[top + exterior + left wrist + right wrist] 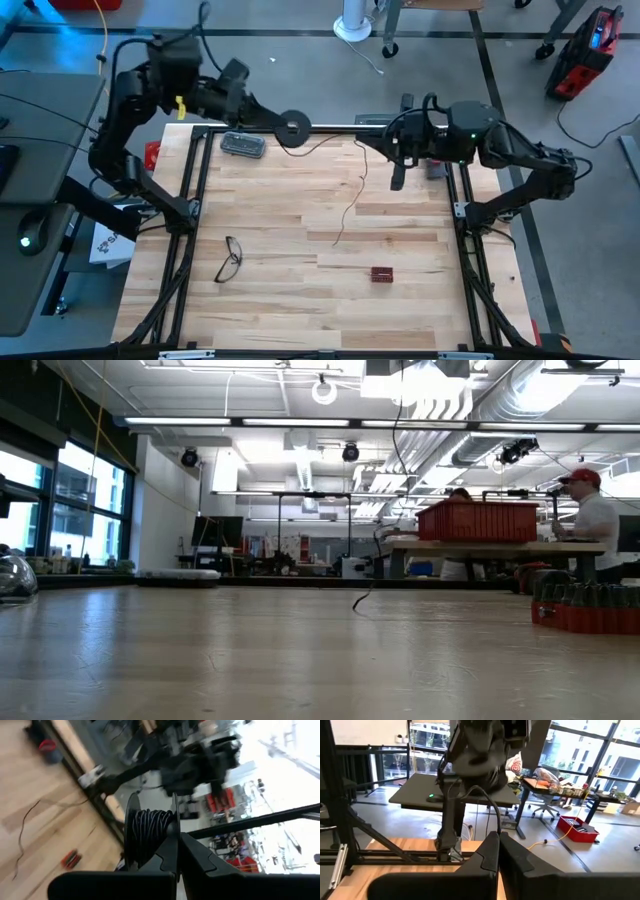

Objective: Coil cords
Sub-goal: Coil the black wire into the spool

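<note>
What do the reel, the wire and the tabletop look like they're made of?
Reel: matte black, probably plastic, with flat round flanges; dark wire is wound on its core in the left wrist view.
Wire: very thin and dark, likely insulated; it lies limp in loose bends.
Tabletop: pale wood, butcher-block style, with visible plank seams and grain and a low sheen.

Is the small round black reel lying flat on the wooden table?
No: the left gripper holds the small round black reel at the table's far edge, thin dark wire trailing down.
</note>
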